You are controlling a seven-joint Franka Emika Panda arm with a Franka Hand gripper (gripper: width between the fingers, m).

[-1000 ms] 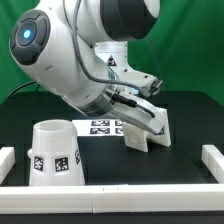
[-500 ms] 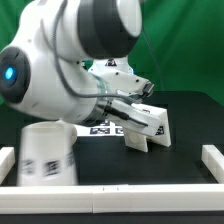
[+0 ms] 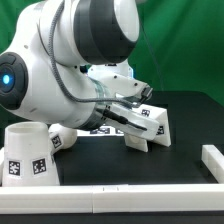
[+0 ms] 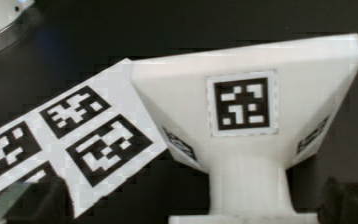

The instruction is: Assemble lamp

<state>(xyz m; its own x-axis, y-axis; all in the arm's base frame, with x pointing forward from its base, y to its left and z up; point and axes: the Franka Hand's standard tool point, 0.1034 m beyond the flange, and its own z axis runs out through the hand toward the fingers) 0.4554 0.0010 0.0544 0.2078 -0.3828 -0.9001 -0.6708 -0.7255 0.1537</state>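
Note:
The lamp base (image 3: 150, 127), a blocky white part with a square tag, stands tilted on the black table at the middle right. In the wrist view the base (image 4: 247, 100) fills the frame, and its narrow white neck runs down between my jaws with dark gaps on both sides. My gripper (image 3: 130, 111) is open, reaching at the base from the exterior view's left, with nothing held. The cone shade (image 3: 30, 156) stands at the lower left. A small white tagged piece (image 3: 61, 140) peeks out behind the shade; I cannot tell if it is the bulb.
The marker board (image 3: 101, 129) lies flat just behind the base, and shows beside it as the marker board (image 4: 69, 135) in the wrist view. A white rail (image 3: 212, 158) bounds the table on the exterior view's right, another rail (image 3: 130, 190) runs along the front.
The arm has swung and the shade has slid towards the exterior view's left, to the table's corner. The base stays in place. The jaws remain open.

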